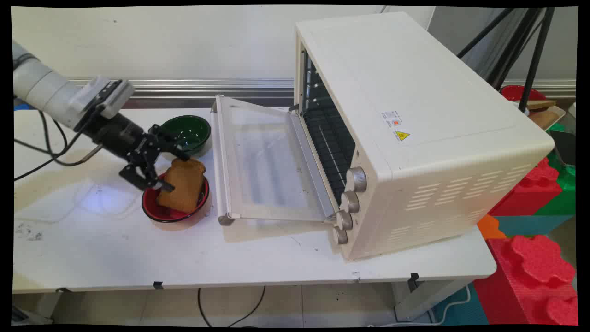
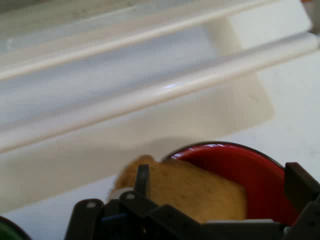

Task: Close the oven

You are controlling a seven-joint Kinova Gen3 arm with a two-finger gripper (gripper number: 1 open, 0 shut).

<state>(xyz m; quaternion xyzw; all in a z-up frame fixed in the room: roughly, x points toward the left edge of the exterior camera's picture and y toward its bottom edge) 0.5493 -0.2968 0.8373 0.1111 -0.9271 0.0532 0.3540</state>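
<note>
Between the gripper [image 1: 168, 173] fingers: toast slice [image 1: 182, 184], straddled but maybe not pinched, can't tell | under it: red bowl [image 1: 173, 214] | behind: green bowl [image 1: 186, 133] | just ahead: oven [image 1: 415, 133], door [image 1: 265, 161] down

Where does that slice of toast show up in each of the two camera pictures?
Main view: the toast stands tilted in the red bowl, left of centre, between the gripper fingers, in front of the green bowl.
Hand view: the toast sits at bottom centre, just above the gripper's linkage, with one finger on its left.
Shared landmark: the red bowl under the toast, beside the oven's open door.
</note>
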